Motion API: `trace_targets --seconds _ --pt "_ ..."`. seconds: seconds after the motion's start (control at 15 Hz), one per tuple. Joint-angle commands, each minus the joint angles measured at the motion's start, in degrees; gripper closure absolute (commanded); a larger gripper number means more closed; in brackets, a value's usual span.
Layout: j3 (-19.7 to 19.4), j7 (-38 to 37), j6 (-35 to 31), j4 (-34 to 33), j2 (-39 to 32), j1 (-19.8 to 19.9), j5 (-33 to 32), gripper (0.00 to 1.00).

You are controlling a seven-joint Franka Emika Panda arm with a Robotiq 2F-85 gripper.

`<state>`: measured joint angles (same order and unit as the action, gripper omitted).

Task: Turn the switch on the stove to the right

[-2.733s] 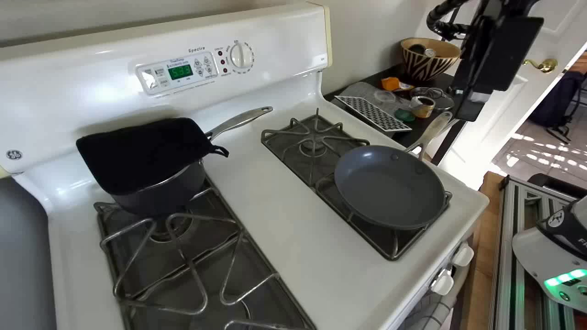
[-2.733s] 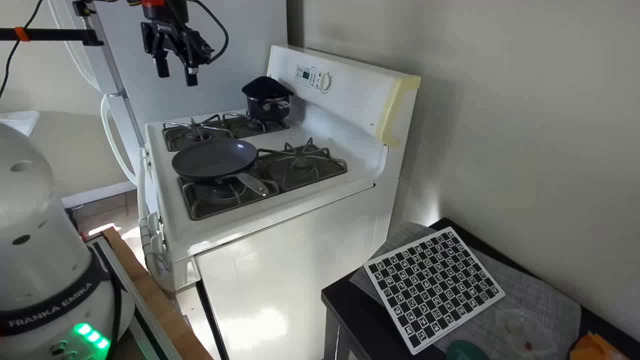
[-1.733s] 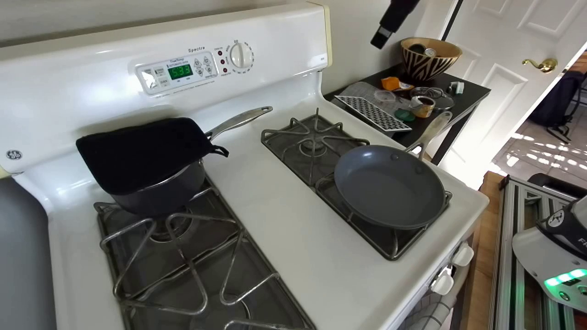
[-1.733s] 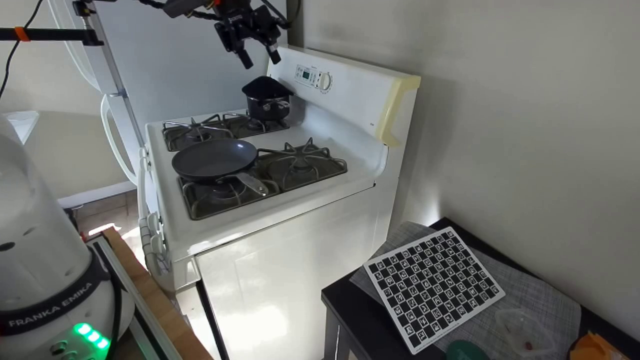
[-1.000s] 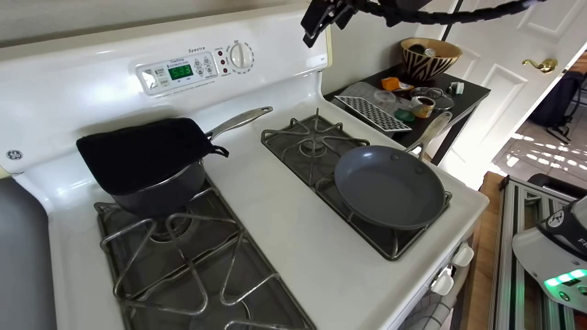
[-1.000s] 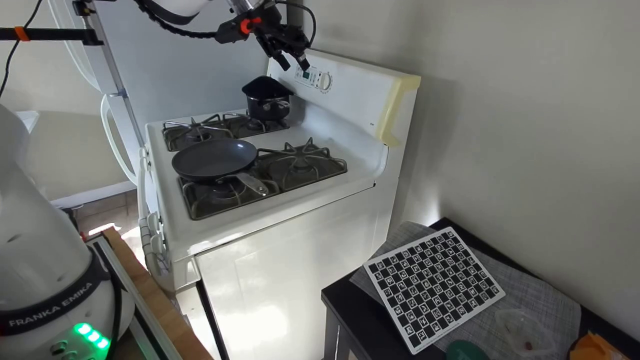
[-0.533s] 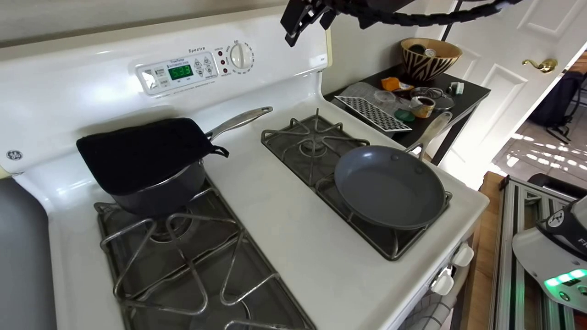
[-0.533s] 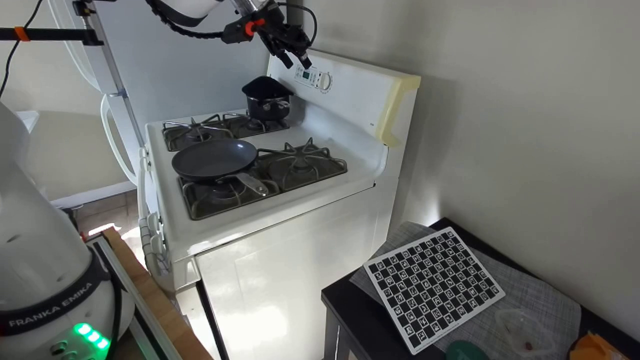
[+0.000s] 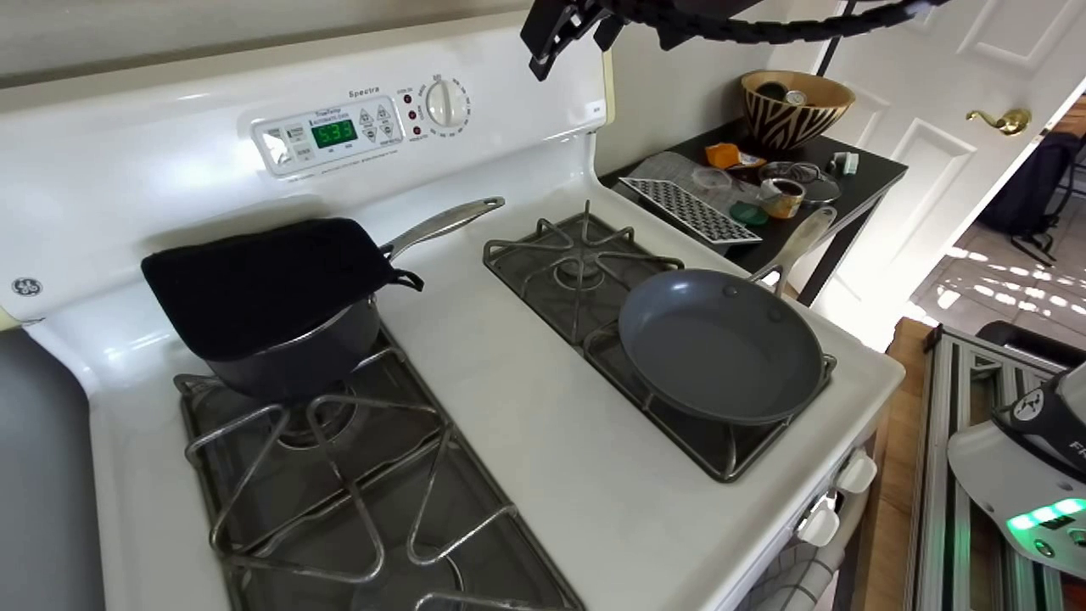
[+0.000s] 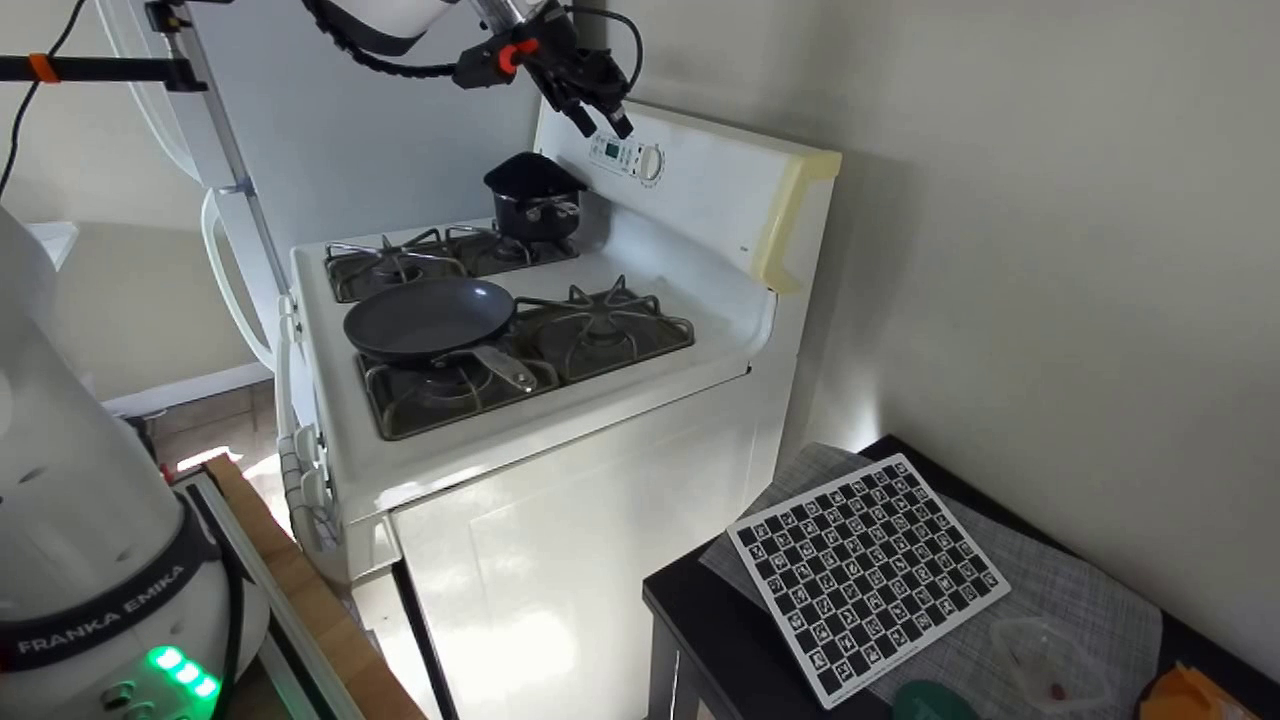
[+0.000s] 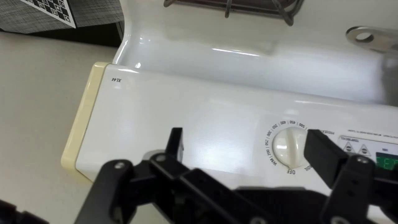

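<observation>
The white stove (image 9: 526, 407) shows in both exterior views (image 10: 560, 470). Its raised back panel bears a green display (image 9: 334, 132) and a round white knob (image 9: 447, 103). The knob also shows in an exterior view (image 10: 651, 163). In the wrist view the knob (image 11: 289, 146) has its pointer at OFF. My gripper (image 10: 604, 128) is tilted above the panel, apart from the knob. In the wrist view my gripper (image 11: 244, 137) is open with nothing between its fingers. The knob appears near the right finger (image 11: 323, 155), which overlaps the edge of the dial.
A dark pot (image 9: 297, 348) with a black cloth on it stands on a back burner, its handle pointing right. A grey pan (image 9: 721, 348) sits on a front burner. A dark side table (image 10: 690, 620) holds a checkered board (image 10: 870, 580). A wall (image 10: 1000, 250) stands behind the stove.
My gripper has moved from beside the stove to above the back panel and turned from pointing down to tilted. Over the last half second it moved only slightly. The knob looks the same.
</observation>
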<state>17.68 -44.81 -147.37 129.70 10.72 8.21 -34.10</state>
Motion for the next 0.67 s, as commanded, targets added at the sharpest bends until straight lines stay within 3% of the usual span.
trace_targets --seconds 0.0,0.27,0.6 --pt "-2.5 -5.4 -0.3 -3.8 -4.8 -1.3 -5.3 0.00" --pt "-5.0 -7.5 -0.5 -8.8 -10.3 -3.9 -9.7 0.00" --pt "-8.3 -8.5 -1.0 -15.3 -16.8 -9.3 -10.1 0.00"
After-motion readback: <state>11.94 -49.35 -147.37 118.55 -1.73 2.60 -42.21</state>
